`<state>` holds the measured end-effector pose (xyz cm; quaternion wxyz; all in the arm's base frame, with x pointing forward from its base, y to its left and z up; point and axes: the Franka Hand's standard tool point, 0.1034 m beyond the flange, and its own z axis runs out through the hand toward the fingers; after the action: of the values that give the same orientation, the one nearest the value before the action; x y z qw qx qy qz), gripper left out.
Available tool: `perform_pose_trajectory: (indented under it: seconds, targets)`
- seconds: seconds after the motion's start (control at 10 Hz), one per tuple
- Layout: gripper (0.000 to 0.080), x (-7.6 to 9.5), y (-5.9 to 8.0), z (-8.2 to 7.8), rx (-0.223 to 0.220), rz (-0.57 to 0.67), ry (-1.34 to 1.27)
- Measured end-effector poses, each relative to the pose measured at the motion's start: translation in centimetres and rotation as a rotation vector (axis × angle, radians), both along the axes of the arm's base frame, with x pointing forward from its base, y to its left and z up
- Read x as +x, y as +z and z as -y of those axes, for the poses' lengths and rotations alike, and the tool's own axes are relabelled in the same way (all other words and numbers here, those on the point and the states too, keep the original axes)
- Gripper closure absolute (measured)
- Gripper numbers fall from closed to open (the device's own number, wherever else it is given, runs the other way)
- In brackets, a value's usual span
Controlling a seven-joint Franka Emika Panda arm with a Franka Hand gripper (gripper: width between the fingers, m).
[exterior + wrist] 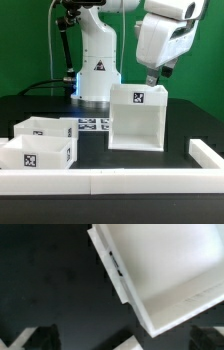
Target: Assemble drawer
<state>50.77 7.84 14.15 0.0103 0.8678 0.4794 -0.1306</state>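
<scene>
The drawer's tall white casing stands upright right of the table's middle, its open side facing the exterior camera and a square tag on its upper front. Two shallow white trays lie at the exterior view's left, each with a tag. My gripper hangs just above and behind the casing's top edge. In the wrist view the casing fills the far side as a slanted white box. The gripper is open and empty, with its dark fingertips spread wide apart.
The marker board lies flat between the trays and the casing, in front of the robot's base. A low white border rail runs along the table's front and up the exterior view's right.
</scene>
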Motion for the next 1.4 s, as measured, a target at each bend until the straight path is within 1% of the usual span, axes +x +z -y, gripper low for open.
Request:
perform_pose_trajectory:
  seconds: [0.6, 0.7, 0.8, 1.0, 1.1, 1.2, 1.3, 1.4]
  targets:
    - [0.0150, 0.2, 0.0, -0.1, 0.001, 0.002, -0.003]
    - [0.0150, 0.2, 0.0, 0.0, -0.005, 0.009, -0.035]
    - [0.0150, -0.4, 0.1, 0.2, -0.018, 0.025, -0.096]
    - [0.0150, -1.5, 0.2, 0.0, -0.083, 0.037, -0.425]
    - [0.0150, -1.9, 0.2, -0.4, -0.088, 0.012, -0.534]
    - [0.0150, -1.8, 0.1, -0.5, -0.089, 0.016, -0.552]
    - [0.0150, -1.9, 0.1, -0.5, -0.109, 0.025, -0.632]
    - [0.0150, -1.9, 0.1, -0.5, -0.120, 0.030, -0.675]
